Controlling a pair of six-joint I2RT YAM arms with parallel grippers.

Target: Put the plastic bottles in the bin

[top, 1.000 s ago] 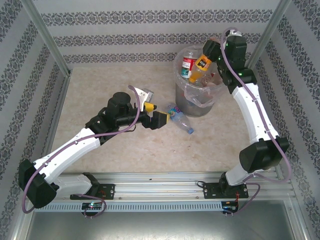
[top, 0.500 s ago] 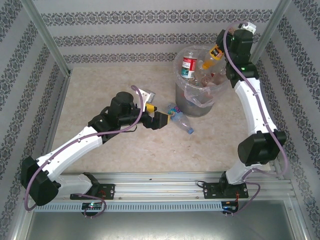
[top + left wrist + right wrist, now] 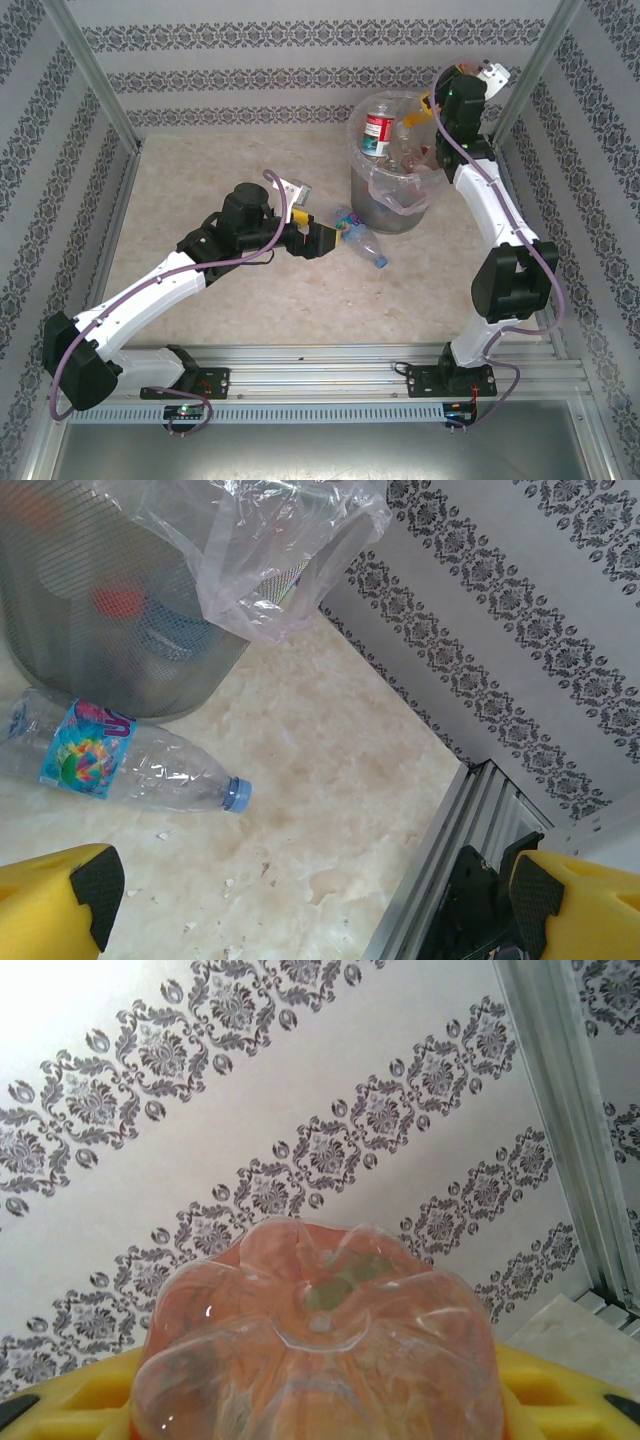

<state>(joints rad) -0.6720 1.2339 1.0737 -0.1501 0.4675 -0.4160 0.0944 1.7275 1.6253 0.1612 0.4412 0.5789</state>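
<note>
The bin (image 3: 388, 205) is grey mesh lined with a clear bag and stands at the back of the table; its wall (image 3: 90, 610) also fills the upper left of the left wrist view. Several plastic bottles lie inside, one with a red label (image 3: 377, 130). My right gripper (image 3: 431, 104) hangs over the bin's far right rim, shut on a clear bottle with an orange label (image 3: 320, 1340), base towards the camera. Another bottle (image 3: 362, 243) with a colourful label and blue cap (image 3: 237, 794) lies on the table against the bin. My left gripper (image 3: 320, 239) is open just left of it.
Patterned walls close in the table on three sides, with metal posts (image 3: 525, 75) at the back corners. An aluminium rail (image 3: 320, 355) runs along the near edge. A loose flap of the bag (image 3: 270, 560) hangs down the bin's front.
The right arm has swung its gripper and the orange-labelled bottle back and to the right, near the bin's far rim. The left gripper has stayed beside the lying bottle.
</note>
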